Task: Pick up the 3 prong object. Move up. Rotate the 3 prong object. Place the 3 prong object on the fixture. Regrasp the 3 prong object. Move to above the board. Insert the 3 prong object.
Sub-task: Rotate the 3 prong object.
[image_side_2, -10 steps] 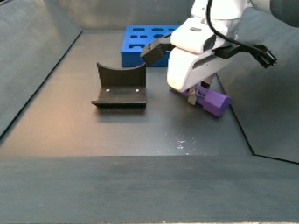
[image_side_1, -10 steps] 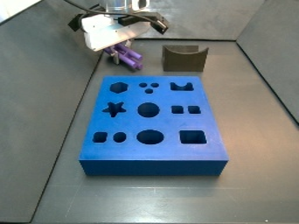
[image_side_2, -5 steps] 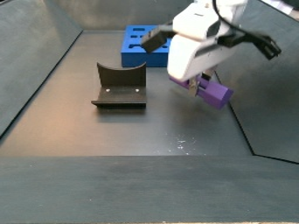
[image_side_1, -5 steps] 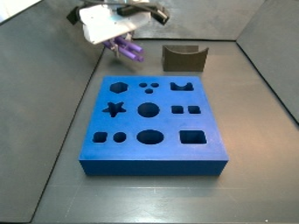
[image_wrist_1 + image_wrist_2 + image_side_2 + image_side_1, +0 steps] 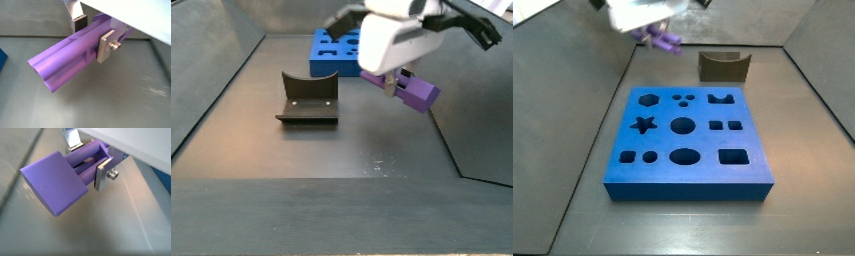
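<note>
The light-purple 3 prong object [image 5: 67, 60] [image 5: 57, 183] hangs in the air, clear of the floor, with my gripper [image 5: 93, 32] [image 5: 85, 159] shut on it; silver fingers [image 5: 107, 46] press both its sides. In both side views the gripper [image 5: 396, 80] [image 5: 657, 35] is high up, with the 3 prong object [image 5: 413, 94] [image 5: 663, 40] tilted below it. The dark fixture [image 5: 307, 98] [image 5: 723, 66] stands apart on the floor. The blue board [image 5: 684, 140] [image 5: 335, 50] lies flat with its cutouts open.
Grey walls enclose the floor at the left, back and right in both side views. The board's corner shows as a blue patch [image 5: 3, 56] in a wrist view.
The gripper has risen steadily with the 3 prong object in it, lifting it off the floor to well above it. Fixture and board have stayed put.
</note>
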